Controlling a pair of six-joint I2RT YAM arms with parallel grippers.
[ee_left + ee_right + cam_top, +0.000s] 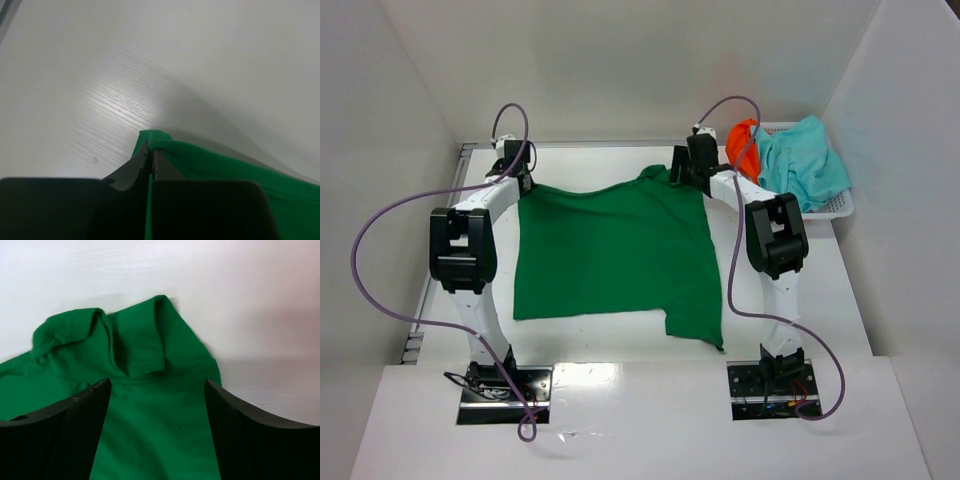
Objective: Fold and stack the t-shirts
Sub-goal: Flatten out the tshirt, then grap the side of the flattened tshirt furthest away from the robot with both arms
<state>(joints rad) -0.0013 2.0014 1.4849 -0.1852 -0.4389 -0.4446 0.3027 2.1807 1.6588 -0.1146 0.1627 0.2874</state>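
The dark green t-shirt [610, 250] lies spread on the white table, with a sleeve hanging toward the front right. My left gripper [523, 180] is at its far left corner and is shut on the green cloth [160, 140]. My right gripper [682, 165] is at the far right corner, open, its jaws wide over a bunched sleeve of the green shirt [135, 347]. The light teal t-shirt [805, 160] and the bright orange t-shirt [743, 145] lie in the white basket at the back right.
The white mesh basket [842, 207] stands at the back right against the wall. White walls close in the table on the left, back and right. Purple cables loop from both arms.
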